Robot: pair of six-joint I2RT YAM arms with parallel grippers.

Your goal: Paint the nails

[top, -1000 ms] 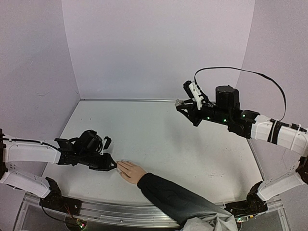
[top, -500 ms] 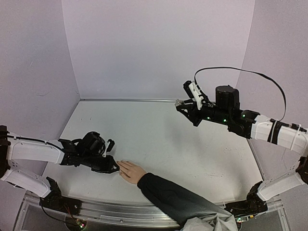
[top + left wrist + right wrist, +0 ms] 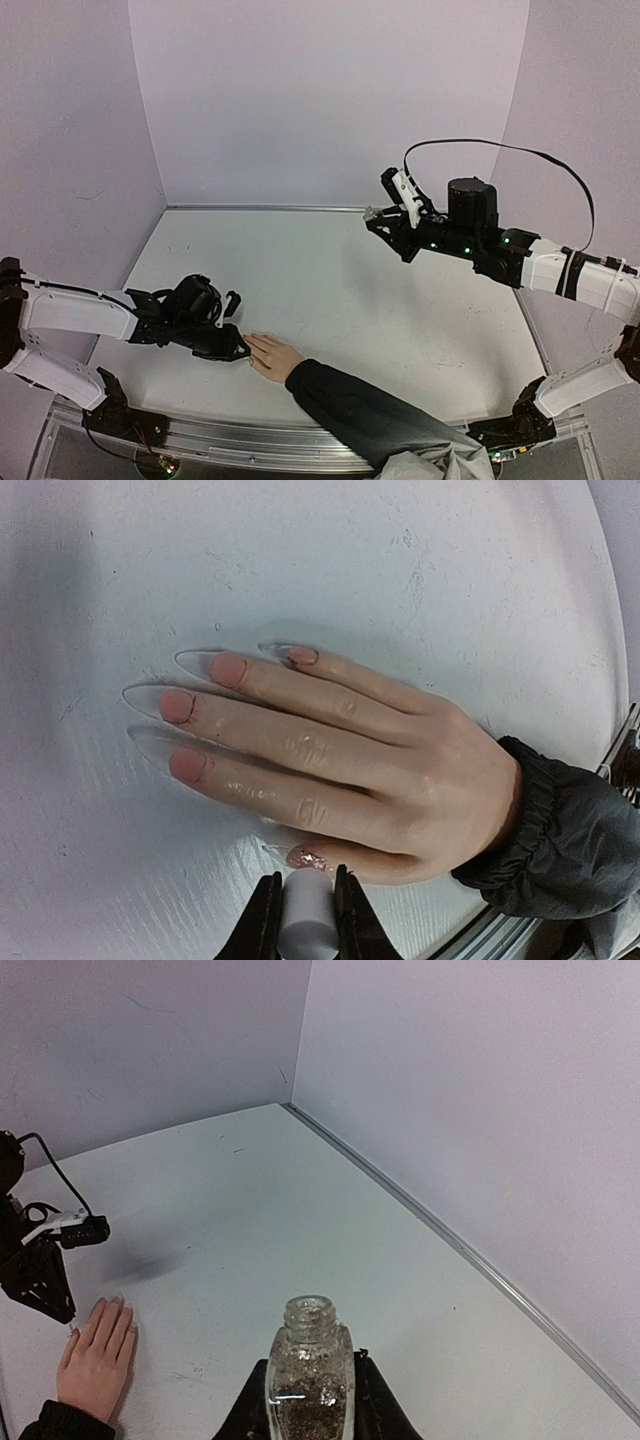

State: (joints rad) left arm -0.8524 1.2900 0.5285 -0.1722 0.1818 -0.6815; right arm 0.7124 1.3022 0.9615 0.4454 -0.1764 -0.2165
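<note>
A light-skinned hand (image 3: 380,770) with a dark sleeve (image 3: 370,410) lies flat on the table, fingers pointing left. Several nails show pink; the index nail (image 3: 187,706) is one. The thumb nail (image 3: 307,858) carries glittery polish. My left gripper (image 3: 304,920) is shut on a white cylindrical brush cap (image 3: 306,925), its end right at the thumb nail. In the top view that gripper (image 3: 232,347) sits at the fingertips. My right gripper (image 3: 310,1400) is shut on a clear open glass bottle (image 3: 308,1375) of glitter polish, held high at the back right (image 3: 385,215).
The white table (image 3: 330,280) is bounded by lilac walls at the back and sides, with a metal strip (image 3: 460,1250) along the wall edge. The sleeve and arm cross the near right part of the table.
My left gripper has crept slightly right toward the hand's fingertips. The hand and the right arm have not moved.
</note>
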